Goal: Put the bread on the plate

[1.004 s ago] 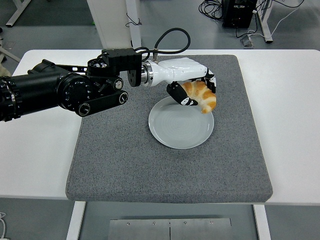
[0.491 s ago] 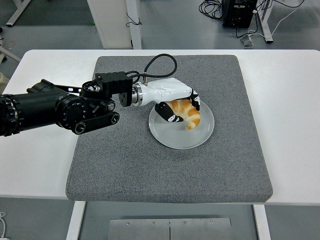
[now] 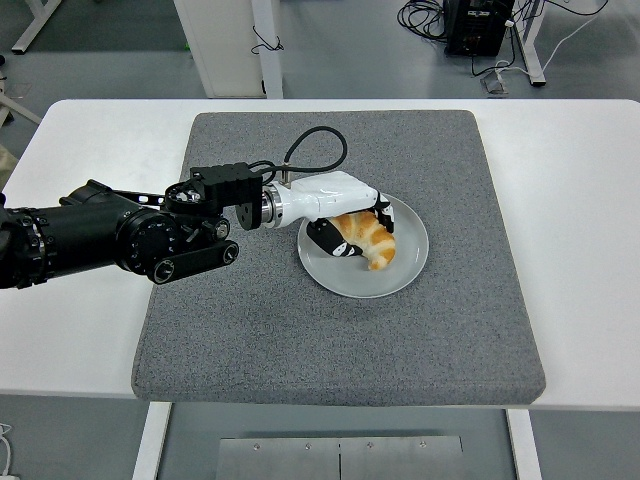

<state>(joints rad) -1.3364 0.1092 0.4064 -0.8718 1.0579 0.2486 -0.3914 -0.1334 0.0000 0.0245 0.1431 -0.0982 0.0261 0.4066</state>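
A golden croissant-shaped bread (image 3: pixel 371 240) lies low over the middle of the pale round plate (image 3: pixel 404 276), which sits on the grey mat. My left hand (image 3: pixel 355 228), white with black fingertips, reaches in from the left and is curled around the bread, thumb in front and fingers behind it. Whether the bread rests on the plate or hangs just above it I cannot tell. The right arm is out of view.
The grey mat (image 3: pixel 330 340) covers the middle of the white table (image 3: pixel 580 220). My black left forearm (image 3: pixel 110 235) stretches over the mat's left edge. A black cable (image 3: pixel 318 140) loops up from the wrist. Floor, cables and table legs show beyond the far edge.
My left hand has carried the bread down and to the left, from above the plate's far right rim to low over the plate's middle. The forearm has drawn back leftward.
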